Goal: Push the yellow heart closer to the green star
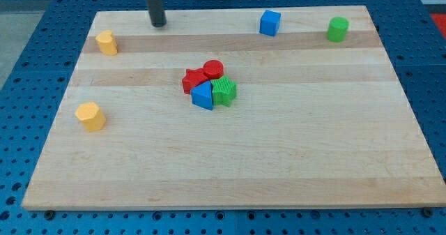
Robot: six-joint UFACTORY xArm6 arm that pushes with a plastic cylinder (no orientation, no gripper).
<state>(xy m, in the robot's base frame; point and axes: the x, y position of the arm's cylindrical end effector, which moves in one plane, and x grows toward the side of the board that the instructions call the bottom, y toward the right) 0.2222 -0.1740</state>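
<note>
The yellow heart (106,42) lies near the board's top left corner. The green star (224,91) sits in a tight cluster near the middle, touching a blue triangle (203,95), a red star (194,79) and a red cylinder (213,70). My tip (159,24) rests on the board near the top edge. It is to the right of the yellow heart and a little above it, apart from it, and far up and left of the green star.
A yellow hexagon (90,116) lies at the left edge, below the heart. A blue cube (270,23) and a green cylinder (338,28) stand along the top right. The wooden board (279,165) ends on a blue perforated table.
</note>
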